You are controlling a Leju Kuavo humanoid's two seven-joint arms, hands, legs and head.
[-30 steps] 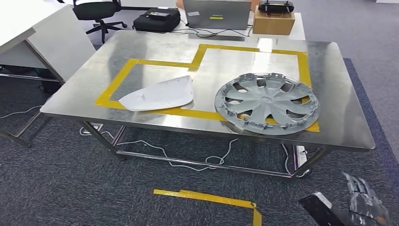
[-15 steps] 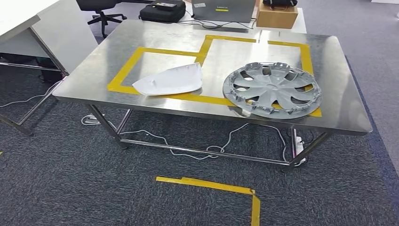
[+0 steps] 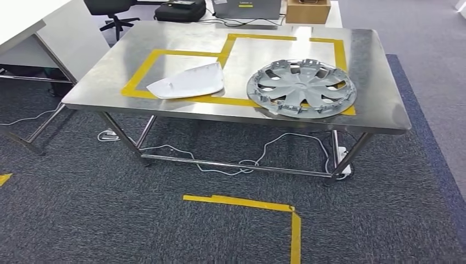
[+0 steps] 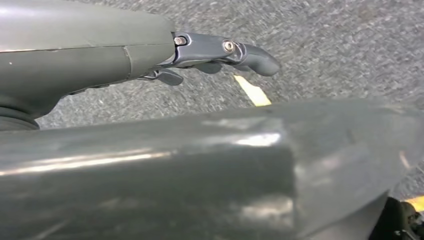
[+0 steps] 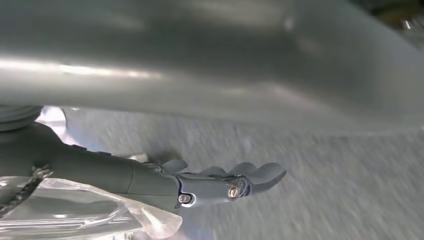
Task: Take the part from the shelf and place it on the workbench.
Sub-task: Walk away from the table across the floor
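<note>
Grey carpet floor [image 3: 110, 220] with yellow tape corner [image 3: 264, 206]; steel workbench [image 3: 379, 104] marked with yellow tape outlines, cables lying on the floor under it. On it a grey hubcap [image 3: 301, 88] lies flat over the tape near the front edge, with a white curved part [image 3: 187, 82] well apart beside it. Left hand [image 4: 220, 52] and right hand [image 5: 220, 182] hang over the carpet, fingers stretched out straight and holding nothing; clear plastic wrap [image 5: 75, 210] sits by the right wrist, and the desk clutter behind the bench is cut off.
</note>
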